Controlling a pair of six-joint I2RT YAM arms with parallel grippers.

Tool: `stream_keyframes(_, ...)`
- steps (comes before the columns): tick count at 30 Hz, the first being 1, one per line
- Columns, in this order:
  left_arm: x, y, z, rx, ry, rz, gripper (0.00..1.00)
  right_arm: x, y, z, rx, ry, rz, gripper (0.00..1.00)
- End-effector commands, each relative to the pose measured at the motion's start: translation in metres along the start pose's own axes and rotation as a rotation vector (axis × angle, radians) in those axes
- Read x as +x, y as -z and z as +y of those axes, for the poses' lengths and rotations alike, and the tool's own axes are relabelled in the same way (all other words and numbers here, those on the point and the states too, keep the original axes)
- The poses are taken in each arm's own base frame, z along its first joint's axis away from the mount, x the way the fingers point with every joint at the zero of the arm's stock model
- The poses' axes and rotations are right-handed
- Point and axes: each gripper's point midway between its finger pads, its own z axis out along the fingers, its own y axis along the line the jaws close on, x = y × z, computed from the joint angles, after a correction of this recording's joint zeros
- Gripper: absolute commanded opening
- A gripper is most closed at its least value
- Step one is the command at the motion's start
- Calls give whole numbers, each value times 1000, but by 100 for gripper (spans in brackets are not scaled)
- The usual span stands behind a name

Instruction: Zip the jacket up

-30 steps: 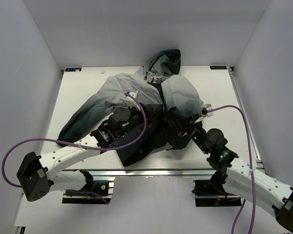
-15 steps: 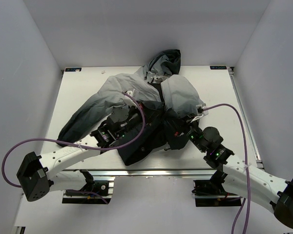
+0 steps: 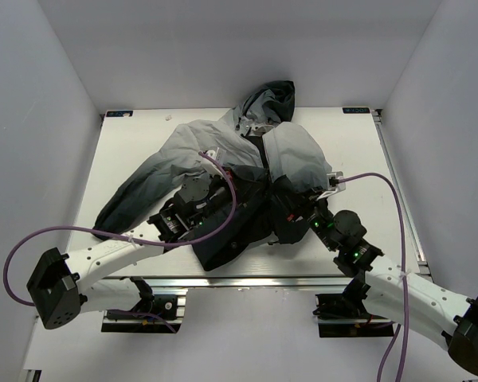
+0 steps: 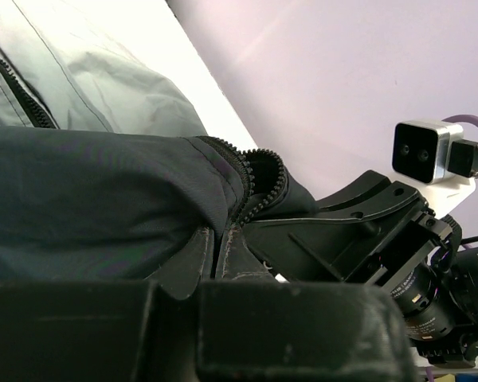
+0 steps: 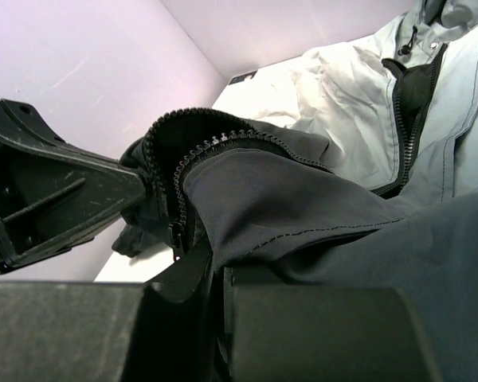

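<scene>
The jacket [image 3: 223, 151] lies on the table with its hood at the far side, grey at the shoulders and black at the hem, its front open at the bottom. My left gripper [image 3: 225, 193] is shut on the black left front edge [image 4: 103, 191] by the zipper teeth [image 4: 251, 183]. My right gripper [image 3: 293, 208] is shut on the black right front edge [image 5: 303, 207]. That edge's zipper teeth [image 5: 193, 151] and the slider [image 5: 175, 235] hang just past my right fingers. The two grippers face each other closely over the hem.
The white table [image 3: 358, 151] is walled on the left, right and far sides. The jacket's sleeve on the left stretches toward the near left. Purple cables [image 3: 56, 235] loop from both wrists. The right wrist camera [image 4: 422, 151] shows in the left wrist view.
My right arm has drawn slightly inward toward the left gripper, and the black hem between them has bunched a little. My left gripper has barely moved.
</scene>
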Motion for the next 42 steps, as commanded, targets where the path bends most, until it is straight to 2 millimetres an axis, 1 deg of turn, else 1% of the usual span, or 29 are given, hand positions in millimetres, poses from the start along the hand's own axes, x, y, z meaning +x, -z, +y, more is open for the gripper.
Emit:
stream_keyframes(1,-20,8,-20,75,14,-52,0,-28,0,11,-32,-36,-109,0)
stream_keyframes(16,-18,6,-19,71,26,-49,0,-26,-2,19,-72,-41,-90,0)
stream_keyframes(24,-21,7,-19,65,23,-58,0,-21,-3,18,-67,-34,-73,0)
stream_keyframes(38,-16,5,-20,79,25,-40,0,-28,-4,22,-88,-73,-111,0)
stream_keyframes(42,-15,5,-19,77,27,-40,0,-28,-6,21,-82,-85,-123,0)
